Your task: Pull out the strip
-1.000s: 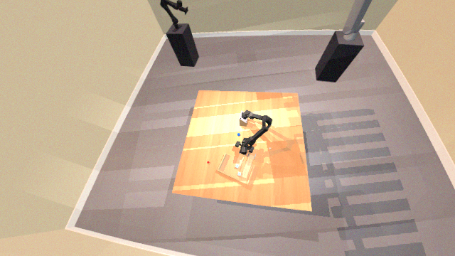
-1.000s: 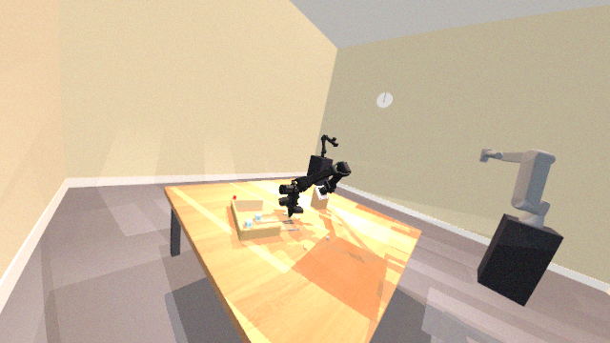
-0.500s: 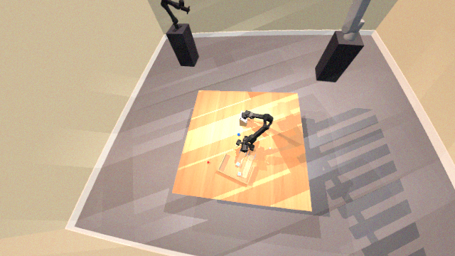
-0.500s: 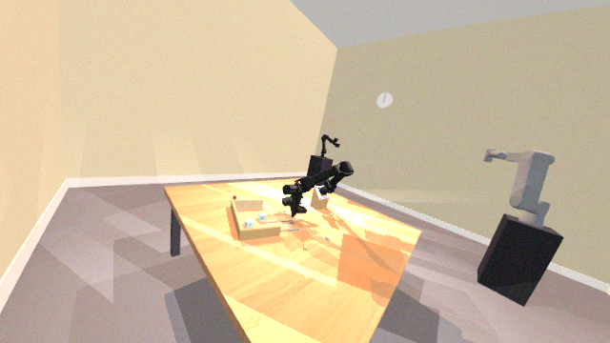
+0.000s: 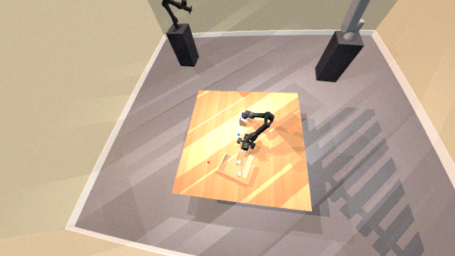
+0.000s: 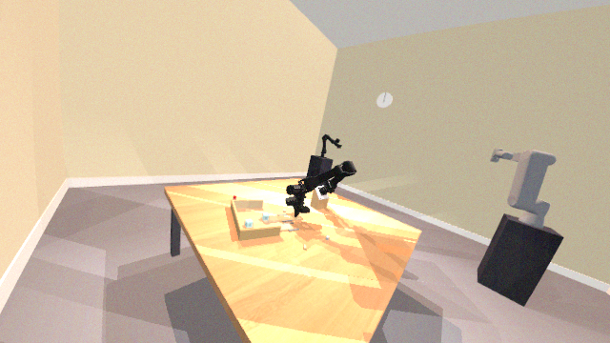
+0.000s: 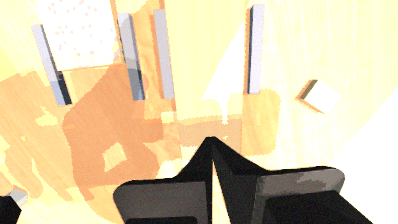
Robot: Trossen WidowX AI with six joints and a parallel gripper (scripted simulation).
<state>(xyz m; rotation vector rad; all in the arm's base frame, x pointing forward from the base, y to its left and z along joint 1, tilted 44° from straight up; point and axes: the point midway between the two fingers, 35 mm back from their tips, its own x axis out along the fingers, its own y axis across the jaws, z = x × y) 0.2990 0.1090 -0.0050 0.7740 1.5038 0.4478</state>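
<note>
My gripper (image 5: 245, 148) (image 6: 296, 215) (image 7: 210, 141) is shut, with nothing between its fingertips. It points down beside the open side of the shallow wooden tray (image 6: 259, 233). Two pale blue-white cubes stand at the tray: one cube (image 5: 239, 162) (image 6: 265, 217) nearer the gripper, the other cube (image 5: 239, 173) (image 6: 249, 223) farther in. Their labels are too small to read. In the wrist view a speckled strip (image 7: 82, 35) lies at upper left and a plain pale strip (image 7: 205, 55) lies ahead of the fingertips. Neither cube shows there, so which strip bears which cube cannot be told.
Grey bars flank the strips, one bar (image 7: 162, 55) left of the plain strip and another bar (image 7: 255, 50) right of it. A small pale block (image 7: 324, 96) lies farther right. A red piece (image 5: 208, 162) (image 6: 234, 197), a blue piece (image 5: 238, 134) and a box (image 5: 243, 122) (image 6: 319, 200) are on the table.
</note>
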